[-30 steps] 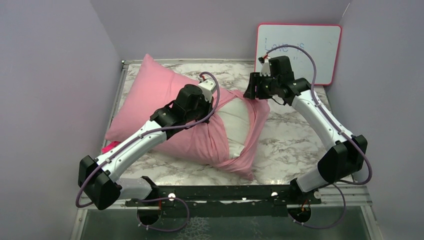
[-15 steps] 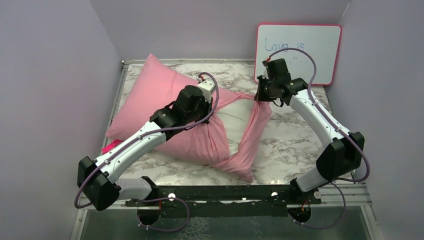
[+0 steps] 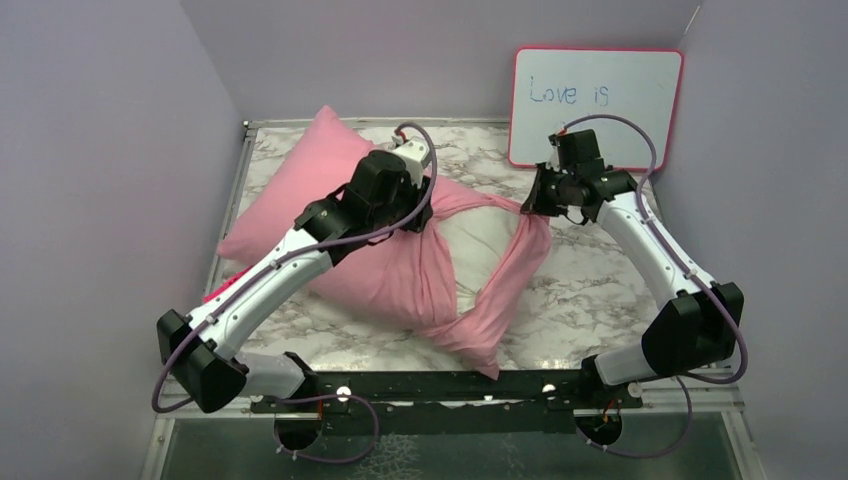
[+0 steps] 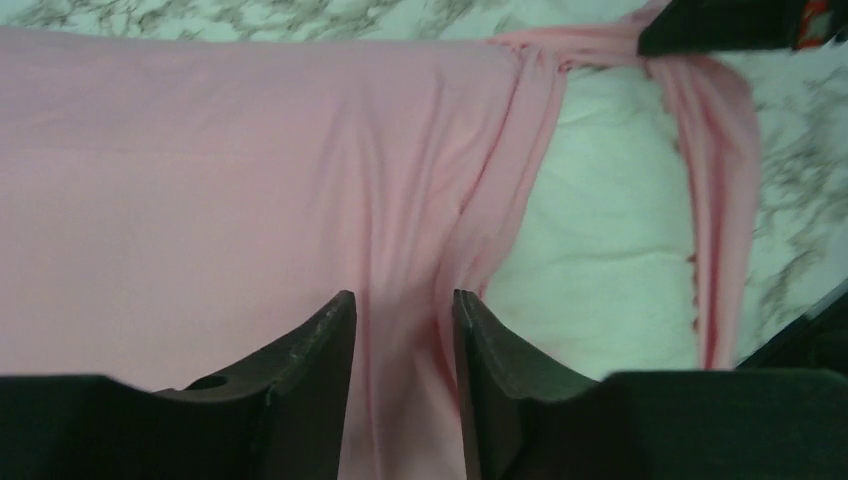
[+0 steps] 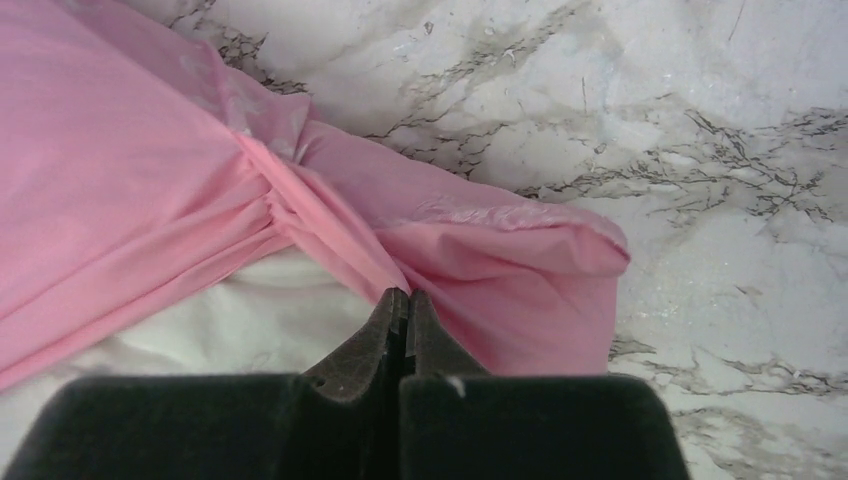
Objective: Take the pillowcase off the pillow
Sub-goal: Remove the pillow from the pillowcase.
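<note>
On the table, the pillowcase covers most of the pillow, with white showing at the open end. The right end effector is clamped tight on the pink hem, which is stretched taut. The left end effector sits a bit open over bunched fabric.

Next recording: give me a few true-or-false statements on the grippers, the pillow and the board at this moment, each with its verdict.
1. The right gripper is shut on the pillowcase. True.
2. The pillow is fully out of the pillowcase. False: only part of it shows at the open end; the rest is covered.
3. The whiteboard is blank. False: it reads "Love is".
4. The left gripper is over the pillowcase with its jaws apart. True.
</note>
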Controlling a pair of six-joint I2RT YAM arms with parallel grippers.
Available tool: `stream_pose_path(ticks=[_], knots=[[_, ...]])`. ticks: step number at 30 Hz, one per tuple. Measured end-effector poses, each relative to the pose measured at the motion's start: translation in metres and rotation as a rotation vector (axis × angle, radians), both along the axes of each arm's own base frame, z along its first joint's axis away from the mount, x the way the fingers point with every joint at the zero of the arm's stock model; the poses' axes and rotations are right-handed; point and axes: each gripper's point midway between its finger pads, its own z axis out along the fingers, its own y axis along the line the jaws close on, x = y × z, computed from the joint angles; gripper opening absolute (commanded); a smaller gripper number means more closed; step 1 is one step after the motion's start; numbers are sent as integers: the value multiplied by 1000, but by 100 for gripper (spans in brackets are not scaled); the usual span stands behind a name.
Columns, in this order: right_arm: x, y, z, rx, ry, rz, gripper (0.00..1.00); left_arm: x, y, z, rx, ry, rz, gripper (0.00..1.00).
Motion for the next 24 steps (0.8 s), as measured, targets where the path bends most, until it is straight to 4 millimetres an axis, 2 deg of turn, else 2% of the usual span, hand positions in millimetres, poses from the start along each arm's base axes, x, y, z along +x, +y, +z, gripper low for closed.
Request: stream_pose_path(ticks=[2, 6, 8, 12, 15, 18, 20, 21, 22, 23, 24], knots=[[-1, -3, 0, 4, -1, -4, 1, 9, -11, 19, -16, -16, -36, 60], [-5, -7, 0, 10, 3, -3, 1, 24, -45, 43, -16, -54, -159, 75], [-6, -7, 2, 11, -1, 4, 1, 25, -68, 47, -6, -67, -243, 80], [-8, -6, 8, 21, -14, 14, 1, 18, -105, 42, 15, -73, -401, 80], [-10, -5, 11, 25, -23, 21, 1, 14, -120, 29, 57, -54, -464, 72], [-11, -6, 12, 21, -24, 19, 1, 20, -129, -2, 149, -10, -470, 51], [-12, -9, 14, 13, -30, 11, 1, 28, -122, -24, 232, 17, -425, 36], [-12, -11, 15, 4, -36, 3, 1, 34, -115, -35, 284, 27, -378, 24], [-11, -13, 17, -5, -45, -7, 1, 39, -110, -40, 317, 26, -351, 7], [-11, -16, 19, -18, -55, -19, 1, 46, -103, -43, 347, 18, -301, 0], [-11, -19, 20, -32, -61, -31, 1, 52, -97, -42, 371, 3, -267, 0]])
